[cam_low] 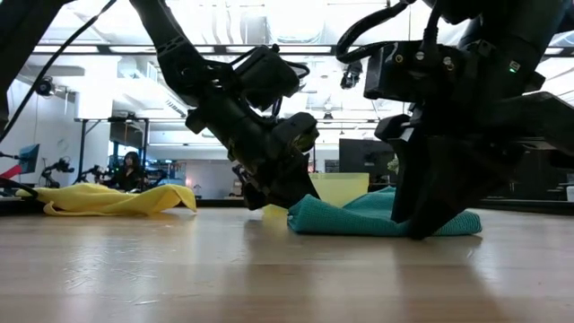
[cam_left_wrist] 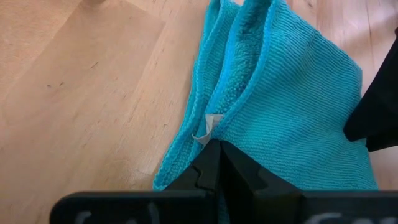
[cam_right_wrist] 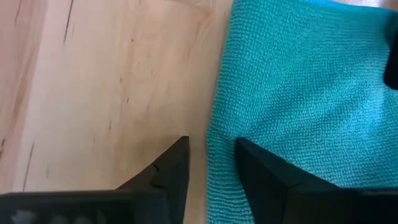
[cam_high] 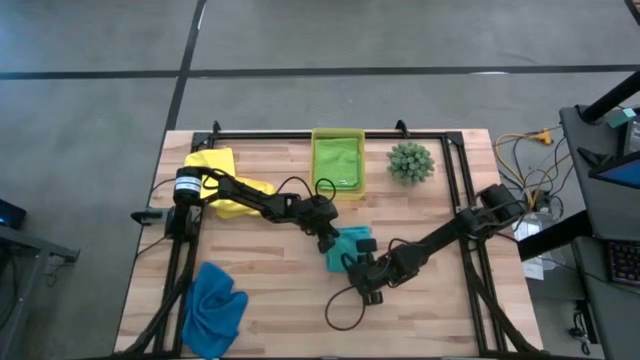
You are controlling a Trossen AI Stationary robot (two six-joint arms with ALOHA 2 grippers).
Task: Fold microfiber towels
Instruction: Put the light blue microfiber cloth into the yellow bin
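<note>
The teal towel lies folded in several layers on the table's middle; it also shows in the low view. My left gripper is shut on its edge. My right gripper is open at the towel's near side, one finger over the cloth and the other over bare wood. The yellow towel lies crumpled at the far left. The royal blue towel lies bunched at the near left. The lime green towel lies in the bin. My left gripper pinches the teal towel's folded edge between its two fingertips, right beside a small white tag. The fingers slant down from the table's left. The towel lies on the table, slack; how many layers are in the pinch I cannot tell. My right gripper points down over the towel's near edge, its fingers on either side of it. Whether the finger over the cloth touches it, I cannot tell.
The translucent yellow-green bin stands at the far middle, and the spiky green plant to its right. A black frame rail runs along the far edge. A dark cable loop lies near my right arm.
</note>
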